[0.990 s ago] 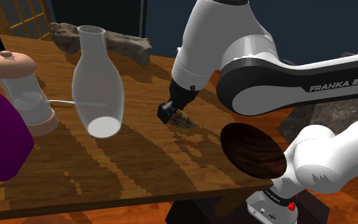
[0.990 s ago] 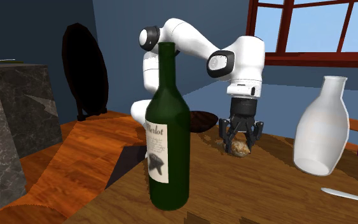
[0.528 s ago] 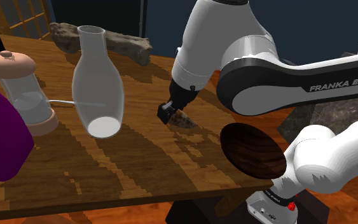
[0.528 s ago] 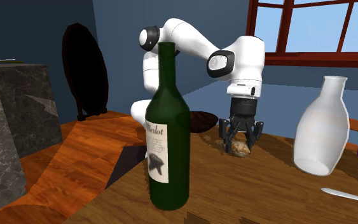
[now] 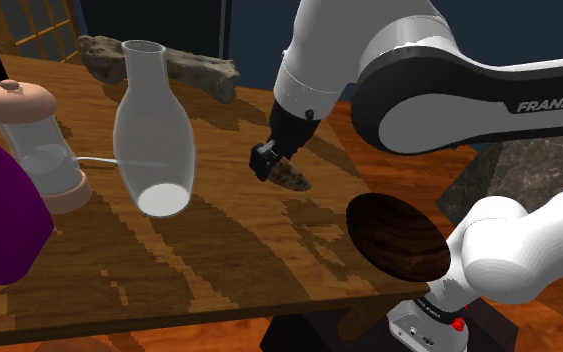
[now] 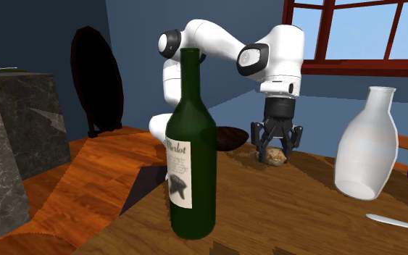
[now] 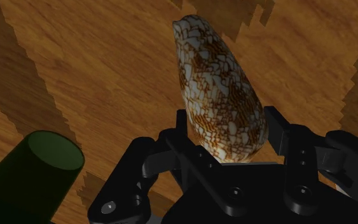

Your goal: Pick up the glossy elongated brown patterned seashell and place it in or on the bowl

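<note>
**While the shell hangs by one end, a slip is the danger**

Because the jaws pinch the shell [image 7: 219, 95] only at its broad end, most of its length juts out past them unsupported. It is glossy and tapers, so I judge that a quick swing could make it pivot in the grip or squeeze out and drop to the surface [image 5: 219, 250]. The shell sits mid-frame in the shoulder view, seemingly just clear of the surface, with its shadow lying apart from it below.

The bowl [image 5: 399, 237] lies at lower right in that view, at the surface's edge near the stand. A carry that stays this low could catch the shell's free tip on the rim. A release from too high or off-centre could send the shell skittering out and over the edge to the floor.

The wrist view alone shows where the grip falls, along with the brown net pattern and the bottle's base beside the hand. The shoulder view gives what that one lacks: the bowl's empty hollow and the open stretch between it and the shell. In the second exterior view, right of centre, both jaws flank the shell [image 6: 272, 155] above the wood. There the bottle [image 6: 191, 145] hides much of the bowl [image 6: 227, 138].
</note>
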Tool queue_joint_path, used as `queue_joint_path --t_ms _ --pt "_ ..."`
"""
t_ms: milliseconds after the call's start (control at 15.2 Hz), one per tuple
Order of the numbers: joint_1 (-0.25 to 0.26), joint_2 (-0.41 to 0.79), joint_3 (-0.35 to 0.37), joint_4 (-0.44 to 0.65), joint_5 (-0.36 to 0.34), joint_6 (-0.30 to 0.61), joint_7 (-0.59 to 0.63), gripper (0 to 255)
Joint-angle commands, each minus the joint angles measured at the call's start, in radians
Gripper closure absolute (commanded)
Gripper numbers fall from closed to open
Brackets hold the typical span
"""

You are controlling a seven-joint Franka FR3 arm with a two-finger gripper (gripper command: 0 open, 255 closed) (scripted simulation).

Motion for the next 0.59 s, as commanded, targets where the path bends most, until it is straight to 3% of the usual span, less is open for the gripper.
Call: queue_joint_path --t_ms 0,528 --pt "0.001 -0.008 -0.006 0.021 0.003 -0.029 -0.008 255" --pt "-0.002 -0.017 -0.021 0.120 0.004 -0.135 -0.028 255"
